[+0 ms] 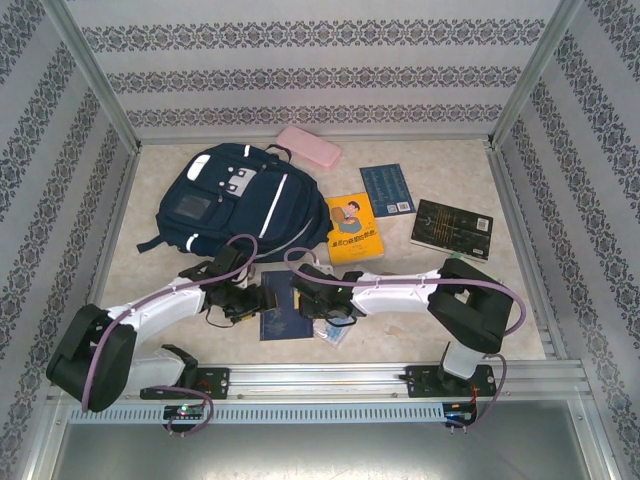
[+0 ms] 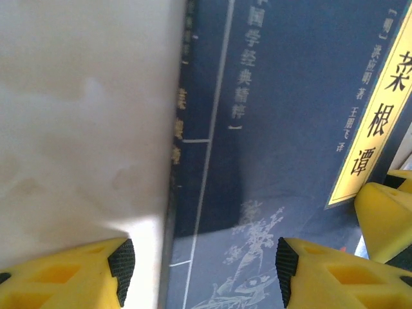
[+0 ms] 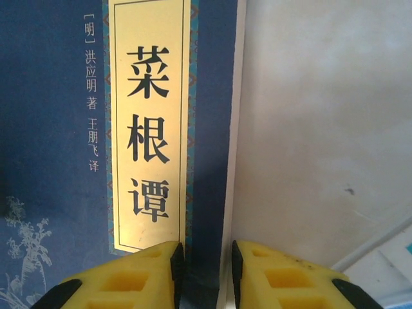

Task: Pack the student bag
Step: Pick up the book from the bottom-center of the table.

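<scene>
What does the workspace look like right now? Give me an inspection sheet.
Surface: beige table, no spills seen.
Job's things: student bag lies far left; navy book at the near edge.
Clutter: pink case, blue book, yellow book, black book, pale packet.
Grippers: left gripper open, straddling the navy book's spine; right gripper narrow about the opposite edge, grip unclear.
Cables: purple cables loop above both arms.
Surroundings: patterned walls.

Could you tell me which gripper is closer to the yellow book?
Right. The right gripper sits by the yellow book's near-left corner, over the dark blue book's right edge; the left gripper is farther left, at that book's left edge.
</scene>
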`<state>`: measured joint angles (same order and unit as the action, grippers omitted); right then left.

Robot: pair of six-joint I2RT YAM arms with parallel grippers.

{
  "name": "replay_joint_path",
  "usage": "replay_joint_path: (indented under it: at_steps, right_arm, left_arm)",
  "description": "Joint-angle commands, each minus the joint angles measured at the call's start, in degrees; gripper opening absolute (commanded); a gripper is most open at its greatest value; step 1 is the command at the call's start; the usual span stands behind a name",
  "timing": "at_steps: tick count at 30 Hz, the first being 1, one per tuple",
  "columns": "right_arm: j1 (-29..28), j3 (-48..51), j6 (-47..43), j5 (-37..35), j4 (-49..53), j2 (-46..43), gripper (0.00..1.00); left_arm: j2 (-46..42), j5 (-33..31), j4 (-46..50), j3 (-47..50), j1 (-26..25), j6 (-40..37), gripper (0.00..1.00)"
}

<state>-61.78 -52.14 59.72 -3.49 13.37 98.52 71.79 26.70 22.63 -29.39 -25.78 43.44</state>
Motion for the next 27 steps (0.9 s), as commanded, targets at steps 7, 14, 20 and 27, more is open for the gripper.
replay_joint_path:
  at_steps: [7,14,20,27]
  right_arm:
    - [-1.50,-3.54,-1.07,8.00,-5.77,5.50,0.28]
    - [-1.46,-4.39,-0.89,8.06,-5.11,5.70,0.27]
    - [-1.06,-3.29,-0.54,7.57,-5.06,4.69,0.27]
    - [-0.97,-2.21,-0.57,6.23,-4.14,2.67,0.28]
  left_arm:
    - [-0.80,8.63,-9.05,1.21,-1.10,2.00,0.60]
    - [-13.27,10.90,-13.65,2.27,-0.93,8.40,0.49]
    - [-18.35,9.67,-14.51,3.69,-0.68,10.22,0.44]
    - [-13.26,4.49,-5.55,1.42,-0.66,5.38,0.28]
